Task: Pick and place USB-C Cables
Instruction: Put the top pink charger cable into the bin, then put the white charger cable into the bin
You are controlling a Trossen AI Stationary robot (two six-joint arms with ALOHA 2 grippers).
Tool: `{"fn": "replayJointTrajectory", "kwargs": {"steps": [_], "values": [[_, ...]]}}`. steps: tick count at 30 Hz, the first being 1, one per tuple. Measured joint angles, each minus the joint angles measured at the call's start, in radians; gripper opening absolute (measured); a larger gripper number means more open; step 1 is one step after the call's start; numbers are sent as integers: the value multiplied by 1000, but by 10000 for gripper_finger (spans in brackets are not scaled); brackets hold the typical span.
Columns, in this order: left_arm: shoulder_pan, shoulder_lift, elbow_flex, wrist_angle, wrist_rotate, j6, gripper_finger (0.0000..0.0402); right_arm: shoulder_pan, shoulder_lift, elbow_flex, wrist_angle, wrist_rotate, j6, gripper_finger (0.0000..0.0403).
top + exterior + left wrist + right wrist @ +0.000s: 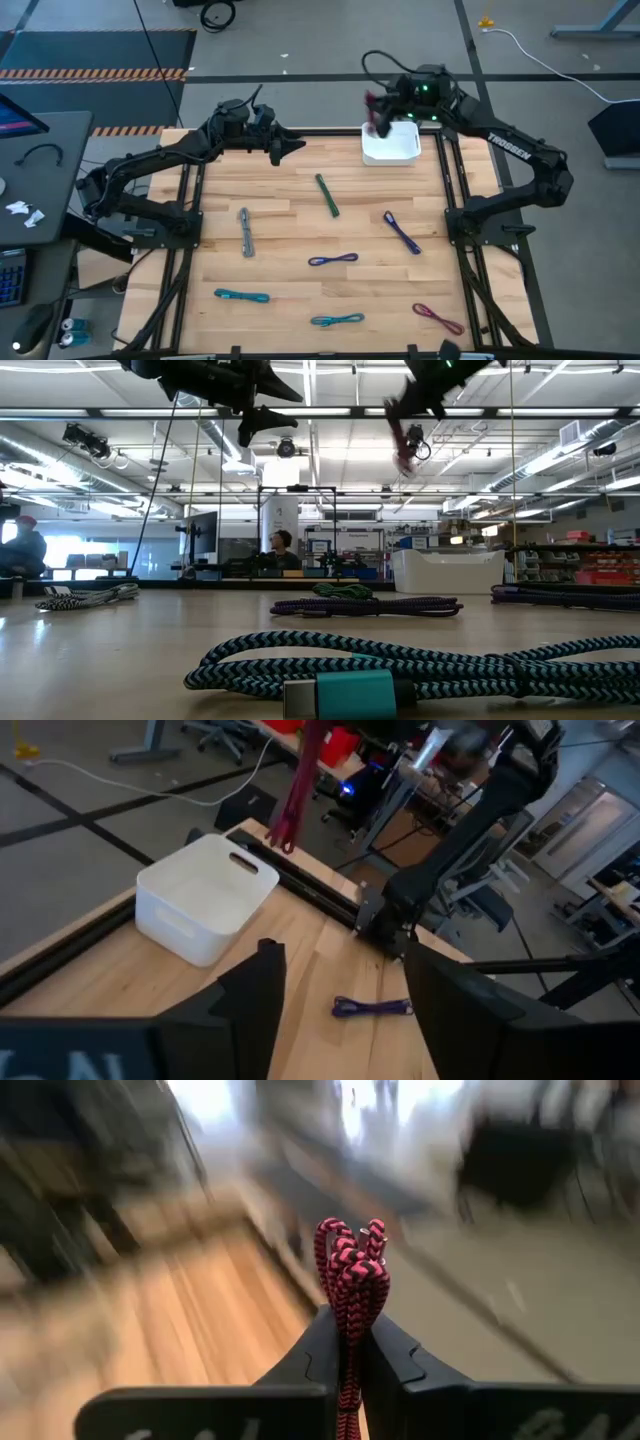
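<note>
My right gripper is shut on a maroon USB-C cable, high above the far left corner of the white bin at the table's far edge. My left gripper is open and empty, held in the air left of the bin. Lying flat on the table are a green cable, a grey one, a blue-purple one, a purple one, two teal ones and another maroon one. My right gripper pinches the folded maroon cable bundle between its two fingers, several strands together. The looped end sticks out past the fingertips. The cable is lifted clear and hangs below the gripper, beside the bin's far corner.
The white bin shows nothing inside it in the left wrist view. Black frame rails run along the table's left, right and far edges. The purple cable lies to the right of my left gripper's open fingers. The nearest teal cable fills the low view's foreground.
</note>
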Motion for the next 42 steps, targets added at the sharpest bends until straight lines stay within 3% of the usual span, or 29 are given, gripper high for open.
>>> {"fn": "replayJointTrajectory", "kwargs": {"steps": [2, 6, 12, 18, 24, 30, 36, 42], "values": [[0, 0, 0, 2, 0, 0, 222, -62, 24, -1, -155, -34, -108, 20], [0, 0, 0, 3, 0, 0, 219, -128, 143, -2, -280, -51, -314, 20], [0, 0, 0, 4, 1, 0, 201, -151, 333, -2, -290, 100, -581, 20], [0, 0, 0, 5, -2, 0, 189, -149, 485, -2, -275, 172, -792, 25], [-1, 0, 0, 12, -36, -2, 183, -150, 602, -2, -223, 304, -827, 41], [-9, 0, 0, 11, -37, -8, 182, -149, 654, -3, -178, 352, -826, 64], [-22, 0, 0, 10, -37, -10, 181, -149, 626, -3, -170, 360, -824, 116], [-26, 0, 0, 6, -40, -10, 181, -145, 515, -3, -215, 414, -771, 155]]}}
